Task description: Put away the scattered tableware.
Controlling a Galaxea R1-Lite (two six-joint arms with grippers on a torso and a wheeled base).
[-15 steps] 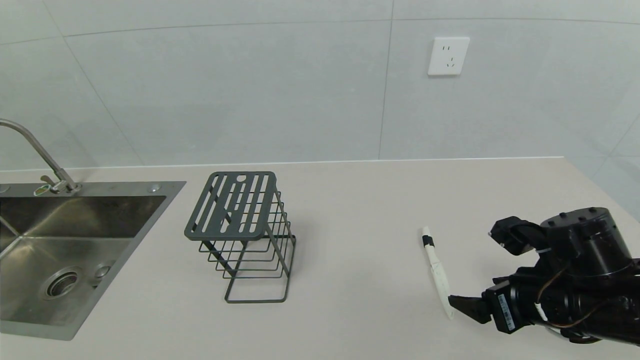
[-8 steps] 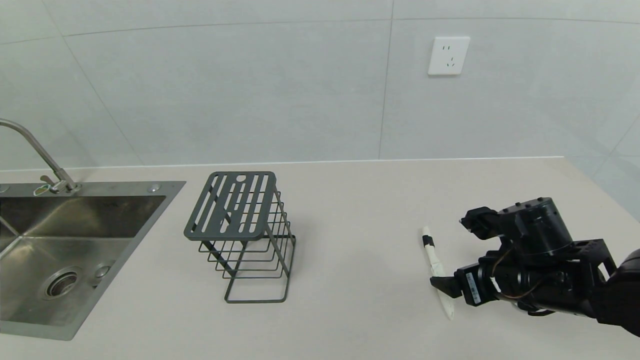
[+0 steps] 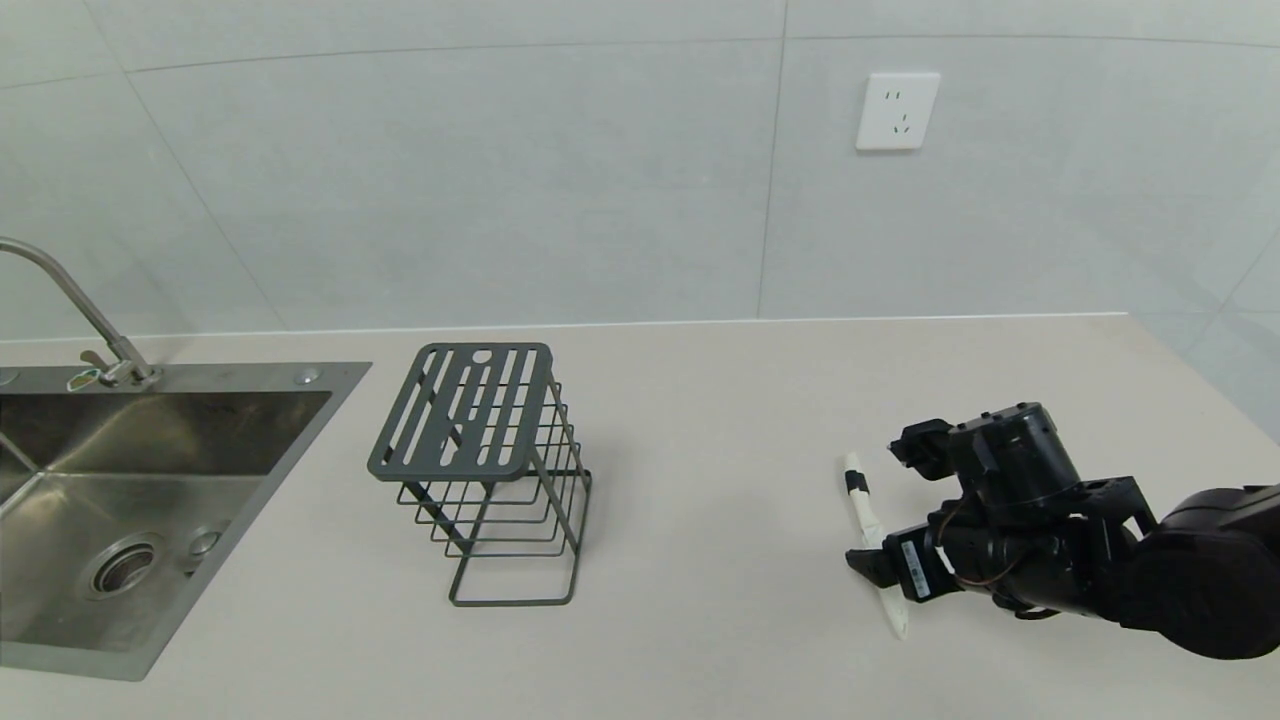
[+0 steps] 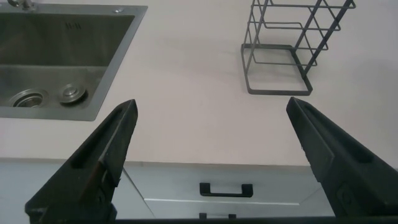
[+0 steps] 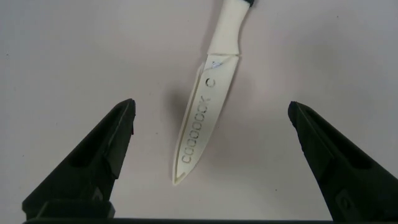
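Observation:
A white knife (image 3: pixel 866 518) with a black band near its handle end lies flat on the beige counter (image 3: pixel 720 420), right of centre. My right gripper (image 3: pixel 886 506) is open and hangs low over the knife, one finger on each side of the blade. In the right wrist view the lettered blade (image 5: pixel 205 118) lies between the two spread fingers (image 5: pixel 93 168) of the right gripper (image 5: pixel 210 107), untouched. A dark wire rack (image 3: pixel 480 470) with a slotted top stands mid-counter. My left gripper (image 4: pixel 211 106) is open and holds nothing, above the counter's front edge near the rack (image 4: pixel 292 50).
A steel sink (image 3: pixel 170 430) with a faucet (image 3: pixel 70 300) is set into the counter at the left, its basin (image 4: pixel 62 62) also in the left wrist view. A wall socket (image 3: pixel 897 110) sits on the tiled back wall. Bare counter lies between rack and knife.
My right arm has moved left and farther onto the counter; its open fingers now straddle the knife blade. The knife and rack have not moved.

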